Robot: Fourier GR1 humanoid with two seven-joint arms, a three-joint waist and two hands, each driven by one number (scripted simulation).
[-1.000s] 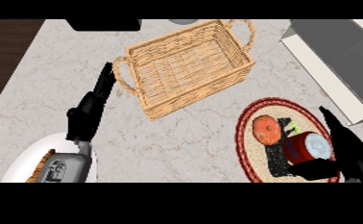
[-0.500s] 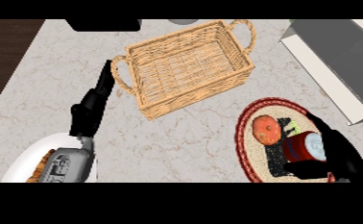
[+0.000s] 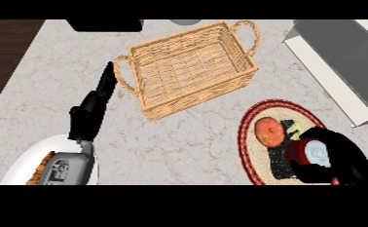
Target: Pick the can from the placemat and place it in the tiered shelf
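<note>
The right hand point(image 3: 338, 159) curls over the can point(image 3: 307, 153), so only the can's pale top and a strip of its red side show between thumb and fingers; its label cannot be read. Under that hand, the right part of the placemat point(image 3: 253, 123) is covered, and its lower rim runs out at the view's bottom edge. A dark item point(image 3: 283, 165) just left of the hand is partly covered and cannot be identified. Above the hand, a grey shelf-like structure point(image 3: 338, 60) is cut by the right edge. Below the left hand point(image 3: 92, 109), a white plate point(image 3: 22, 165) is cropped at the bottom, partly behind the forearm
</note>
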